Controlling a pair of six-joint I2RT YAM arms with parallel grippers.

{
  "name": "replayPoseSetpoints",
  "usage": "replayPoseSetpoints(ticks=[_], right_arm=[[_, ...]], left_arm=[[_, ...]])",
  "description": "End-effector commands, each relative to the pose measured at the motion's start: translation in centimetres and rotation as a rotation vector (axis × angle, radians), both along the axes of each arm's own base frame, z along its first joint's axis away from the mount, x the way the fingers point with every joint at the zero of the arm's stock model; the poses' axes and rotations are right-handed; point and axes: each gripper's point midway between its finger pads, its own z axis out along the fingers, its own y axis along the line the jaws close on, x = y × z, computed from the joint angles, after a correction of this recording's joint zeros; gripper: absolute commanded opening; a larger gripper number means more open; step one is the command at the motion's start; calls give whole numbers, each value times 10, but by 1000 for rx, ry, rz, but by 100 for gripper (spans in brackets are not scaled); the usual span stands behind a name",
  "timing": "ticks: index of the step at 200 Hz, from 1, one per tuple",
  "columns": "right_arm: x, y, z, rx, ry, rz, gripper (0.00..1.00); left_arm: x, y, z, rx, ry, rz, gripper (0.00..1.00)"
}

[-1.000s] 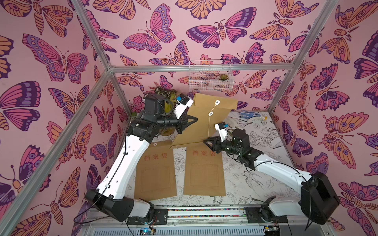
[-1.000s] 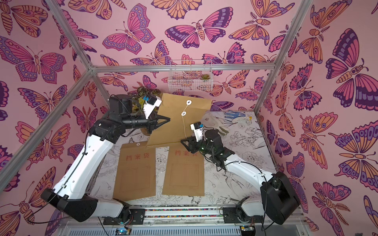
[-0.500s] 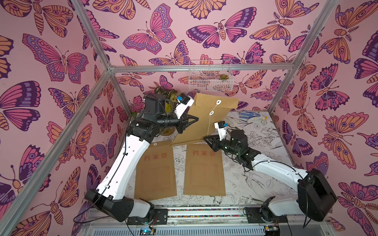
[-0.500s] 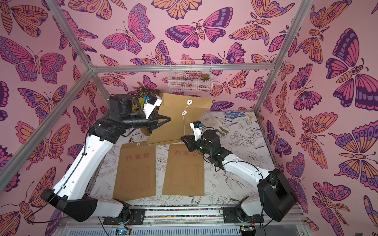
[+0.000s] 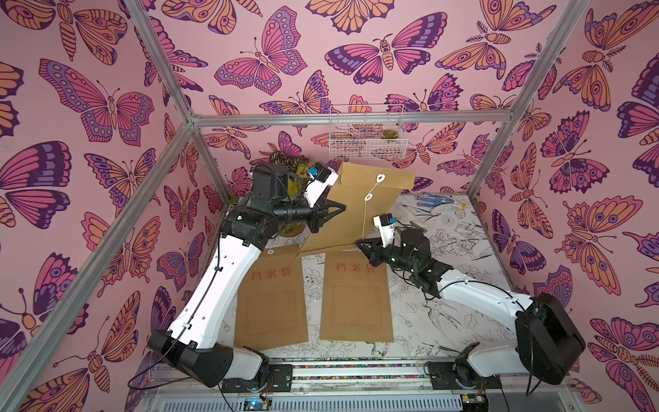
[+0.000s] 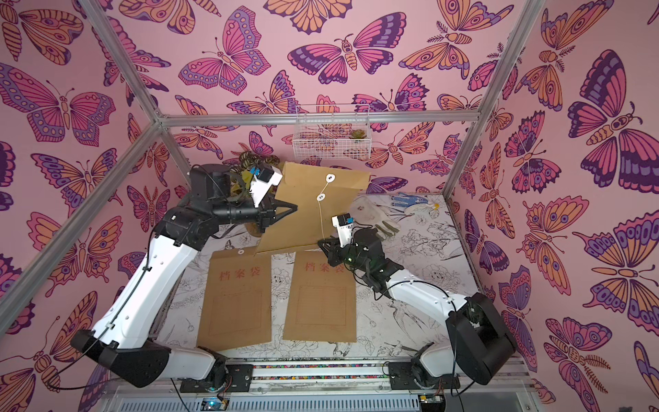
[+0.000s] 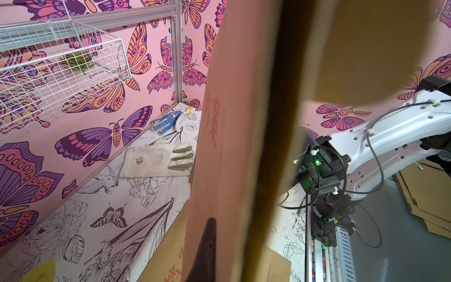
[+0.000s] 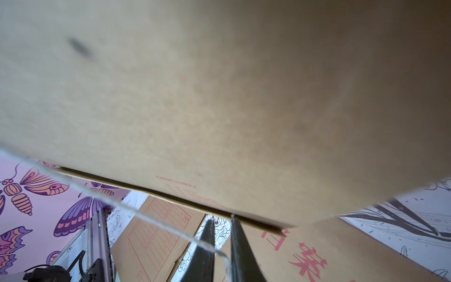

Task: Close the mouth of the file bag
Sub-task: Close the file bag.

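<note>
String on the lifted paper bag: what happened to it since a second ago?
The right gripper slid a little toward the string and narrowed its jaws around the loose end; a full grip is not clear yet. The left gripper still holds the file bag up, and the two flat bags stay put.

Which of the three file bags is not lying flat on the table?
The bag in the left gripper, string side showing; the other two lie flat, red print up.
</note>
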Motion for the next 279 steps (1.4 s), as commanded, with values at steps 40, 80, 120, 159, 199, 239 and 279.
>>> replayPoseSetpoints(ticks=[40,80,120,159,199,239,279], right_arm=[[0,-12,12,-34,-27,-64,0],[-9,-38,1,-167,-7,-128,0],[-1,-72,-8,-273,23,-257,0],[12,-102,-13,-329,54,-349,0],[21,-127,-12,-373,71,-426,0],[23,-133,-2,-371,58,-458,0],[20,-143,13,-371,33,-500,0]], left_arm=[[2,1,4,-17,40,20,0],[2,4,-6,-37,110,17,0],[-7,5,-16,-73,179,-21,0],[-14,4,-33,-84,255,-38,0],[-20,3,-49,-92,318,-50,0],[-22,3,-67,-85,368,-43,0],[-24,3,-83,-74,418,-36,0]])
